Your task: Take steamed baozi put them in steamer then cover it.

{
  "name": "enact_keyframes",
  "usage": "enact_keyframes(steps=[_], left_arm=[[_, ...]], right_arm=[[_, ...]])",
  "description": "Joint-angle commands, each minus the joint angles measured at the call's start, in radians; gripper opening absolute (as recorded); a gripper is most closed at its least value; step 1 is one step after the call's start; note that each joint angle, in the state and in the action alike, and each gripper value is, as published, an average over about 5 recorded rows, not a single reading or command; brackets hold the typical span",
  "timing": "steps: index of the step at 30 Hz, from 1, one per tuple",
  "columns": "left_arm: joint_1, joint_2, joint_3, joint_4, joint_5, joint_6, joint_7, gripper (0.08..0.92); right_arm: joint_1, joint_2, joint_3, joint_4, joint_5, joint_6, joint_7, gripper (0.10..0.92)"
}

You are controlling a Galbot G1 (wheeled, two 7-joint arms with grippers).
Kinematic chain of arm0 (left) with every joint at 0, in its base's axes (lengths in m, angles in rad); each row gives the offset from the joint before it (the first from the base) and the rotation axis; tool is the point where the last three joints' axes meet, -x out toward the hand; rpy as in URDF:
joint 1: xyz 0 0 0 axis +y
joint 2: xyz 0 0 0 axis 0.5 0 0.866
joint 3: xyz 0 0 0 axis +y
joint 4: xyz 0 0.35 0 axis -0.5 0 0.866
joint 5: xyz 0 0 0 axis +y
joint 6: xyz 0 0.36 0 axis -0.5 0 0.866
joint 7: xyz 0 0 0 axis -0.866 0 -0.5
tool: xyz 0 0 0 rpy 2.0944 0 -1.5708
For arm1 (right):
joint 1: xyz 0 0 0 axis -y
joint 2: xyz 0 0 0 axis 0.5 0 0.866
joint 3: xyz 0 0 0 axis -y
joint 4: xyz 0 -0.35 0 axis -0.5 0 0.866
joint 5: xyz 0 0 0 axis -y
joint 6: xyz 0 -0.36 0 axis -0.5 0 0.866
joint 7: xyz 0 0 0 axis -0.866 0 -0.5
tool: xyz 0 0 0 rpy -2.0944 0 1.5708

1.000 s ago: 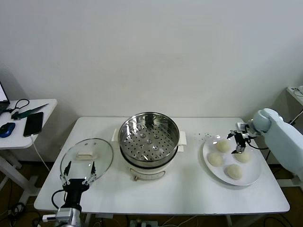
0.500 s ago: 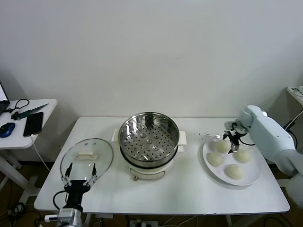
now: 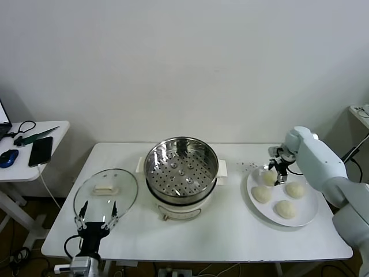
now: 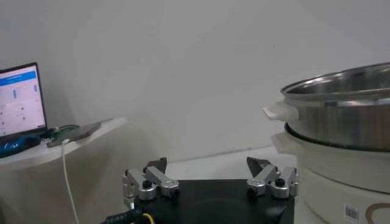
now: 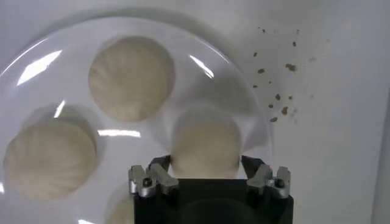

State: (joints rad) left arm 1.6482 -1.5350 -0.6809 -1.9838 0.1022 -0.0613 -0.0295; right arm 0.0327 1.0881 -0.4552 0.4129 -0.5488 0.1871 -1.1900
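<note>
Right gripper point(image 5: 206, 168) low over white plate point(image 3: 308, 212), R side of table point(image 3: 230, 236); fingers point(image 5: 159, 170) straddle one steamed baozi point(image 5: 205, 145), touching or just off its sides, grip not confirmed. This bun is the one nearest the wall. Three other buns point(image 5: 131, 78) on same plate. Steamer at table centre, uncovered, basket bare. Cover point(image 3: 106, 193) flat on table, L of steamer. Left gripper point(image 3: 96, 214) parked at front edge near cover, fingers wide, holding nothing.
</note>
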Motion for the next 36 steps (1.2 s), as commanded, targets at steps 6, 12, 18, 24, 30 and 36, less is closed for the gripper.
enact_keyframes(steps=[6,12,18,24,30,36], left_arm=[[0.01,-0.002,-0.002,-0.004,0.0,-0.004,-0.001,0.823],[0.023,-0.002,-0.003,-0.011,-0.001,-0.007,-0.001,0.823],[0.038,0.002,-0.007,-0.021,-0.004,-0.009,0.001,0.823],[0.057,0.0,-0.005,-0.042,0.003,0.001,0.039,0.823],[0.063,-0.001,0.002,-0.056,0.007,0.007,0.049,0.823],[0.067,0.007,0.001,-0.06,-0.002,0.013,0.049,0.823]], right_arm=[[0.01,0.011,0.011,-0.016,-0.023,0.013,-0.013,0.693],[0.035,-0.036,-0.042,0.072,0.044,0.034,-0.045,0.685],[0.196,-0.129,-0.317,0.34,0.26,0.044,-0.093,0.685],[0.378,-0.089,-0.448,0.462,0.338,0.092,-0.13,0.687],[0.526,0.018,-0.543,0.529,0.381,0.191,-0.142,0.687],[0.602,0.122,-0.601,0.625,0.343,0.29,-0.126,0.687]])
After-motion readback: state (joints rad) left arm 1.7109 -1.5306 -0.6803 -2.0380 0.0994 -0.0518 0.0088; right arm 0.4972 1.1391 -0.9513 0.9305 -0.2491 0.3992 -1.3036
